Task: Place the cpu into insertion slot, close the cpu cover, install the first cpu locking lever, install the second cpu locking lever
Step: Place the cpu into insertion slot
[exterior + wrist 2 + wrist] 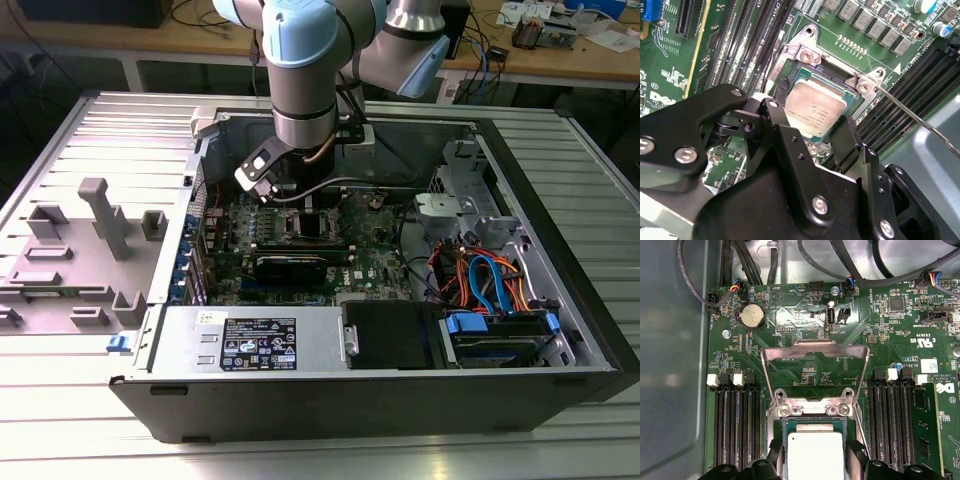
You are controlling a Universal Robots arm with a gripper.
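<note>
The end effector [814,111] is down over the motherboard [790,315] inside the open computer case [400,395], and its two black fingers [844,134] sit against opposite edges of the cpu [816,106], so it appears closed on the chip. In both wrist views the cpu [815,452] lies silver top upward, square within the metal rim of the insertion slot [807,54], between the banks of long black memory slots [735,425]. Whether it is fully seated or held just above the contacts cannot be told.

By these pictures the task is in its first step, at or near its end: the chip is at the socket, but the end effector has not let go of it.

The cpu cover [815,347] is not closed. In the first wrist view it stands swung up and back from its hinge at the socket's far edge, and green board shows through its large window.

Neither locking lever appears installed. In the second wrist view one thin metal lever [910,114] runs out from the socket corner, free over the memory slots and not tucked under any catch.

So the cover and both levers remain to be done.
</note>
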